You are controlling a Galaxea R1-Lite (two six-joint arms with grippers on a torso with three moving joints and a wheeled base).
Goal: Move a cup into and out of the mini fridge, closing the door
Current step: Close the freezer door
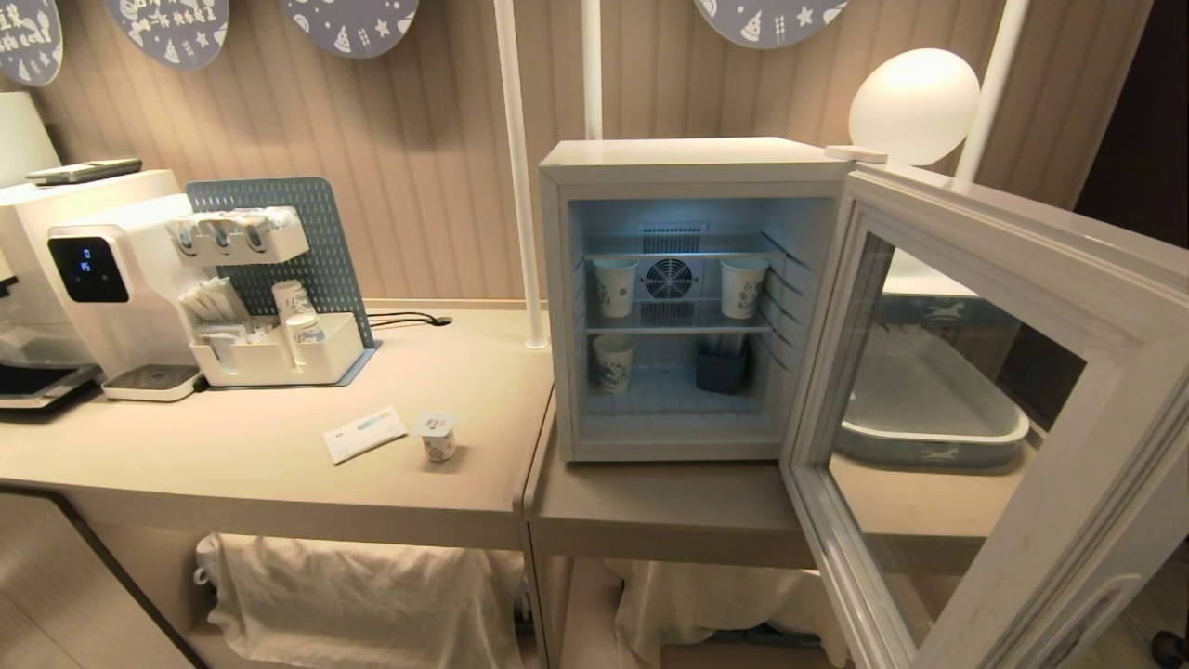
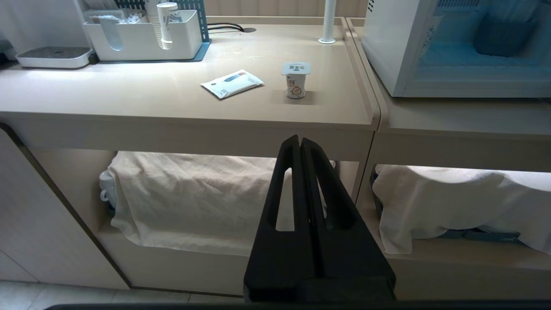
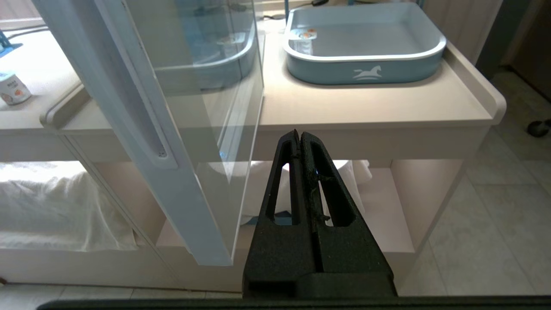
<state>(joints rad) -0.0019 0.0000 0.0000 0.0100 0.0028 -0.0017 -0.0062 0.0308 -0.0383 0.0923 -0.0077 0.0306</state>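
The small white cup (image 1: 437, 436) with a flat printed lid stands on the counter, left of the mini fridge (image 1: 687, 167); it also shows as the cup (image 2: 295, 80) and, at the picture's edge, the cup (image 3: 13, 88). The fridge's door (image 1: 1040, 279) is swung wide open toward me on the right, and the door (image 3: 142, 129) shows at an angle. Neither arm appears in the head view. My left gripper (image 2: 300, 138) is shut and empty, low in front of the counter edge below the cup. My right gripper (image 3: 299, 133) is shut and empty, below the counter, beside the open door.
Inside the fridge stand three taller patterned paper cups (image 1: 614, 284) and a dark box (image 1: 722, 368). A flat sachet (image 1: 364, 433) lies beside the cup. A water dispenser (image 1: 93, 269) and organiser (image 1: 279, 353) sit at left. A blue tray (image 3: 366, 47) sits right of the fridge.
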